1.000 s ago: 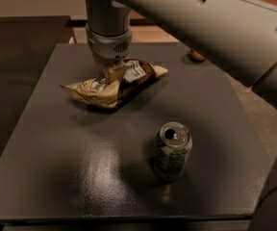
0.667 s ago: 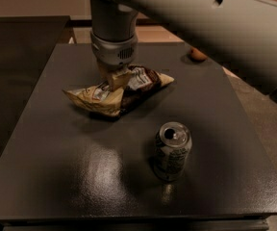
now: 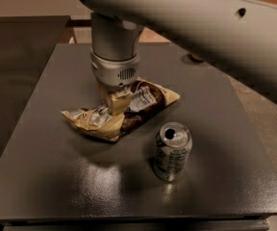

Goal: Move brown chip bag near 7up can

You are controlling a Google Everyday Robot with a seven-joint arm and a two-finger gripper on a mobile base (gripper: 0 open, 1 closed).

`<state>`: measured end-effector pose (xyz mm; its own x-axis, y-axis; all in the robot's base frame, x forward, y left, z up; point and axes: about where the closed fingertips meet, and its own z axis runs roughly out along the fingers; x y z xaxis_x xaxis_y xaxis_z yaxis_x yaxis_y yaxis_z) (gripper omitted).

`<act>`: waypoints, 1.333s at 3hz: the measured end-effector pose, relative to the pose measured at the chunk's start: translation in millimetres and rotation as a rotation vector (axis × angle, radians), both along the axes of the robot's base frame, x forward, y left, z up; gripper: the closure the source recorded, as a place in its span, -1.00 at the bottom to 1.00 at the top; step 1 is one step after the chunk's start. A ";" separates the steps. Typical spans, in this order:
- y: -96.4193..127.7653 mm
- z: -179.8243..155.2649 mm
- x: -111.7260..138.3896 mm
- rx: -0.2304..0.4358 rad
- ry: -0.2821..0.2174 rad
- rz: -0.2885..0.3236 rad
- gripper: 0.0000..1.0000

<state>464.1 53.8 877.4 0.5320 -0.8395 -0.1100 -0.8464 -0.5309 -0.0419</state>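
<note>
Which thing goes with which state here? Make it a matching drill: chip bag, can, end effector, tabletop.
Things:
1. brown chip bag
2. 7up can
3. end effector
4. tabletop

States:
A. standing upright, silver top facing up
B. dark grey and glossy, bearing the other things
C. crinkled, lying behind and to the left of the can, apart from it
D. down from above, shut on the bag's middle

Pairs: 1-C, 2-A, 3-D, 4-B
</note>
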 end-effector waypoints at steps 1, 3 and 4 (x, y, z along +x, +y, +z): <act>-3.6 0.4 -16.6 0.007 0.025 -0.002 1.00; -6.1 3.0 -34.9 0.005 0.068 -0.006 0.19; -5.4 7.3 -41.9 0.012 0.082 -0.003 -0.28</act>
<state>422.2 48.4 884.7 0.5183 -0.8395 -0.1629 -0.8488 -0.5282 0.0214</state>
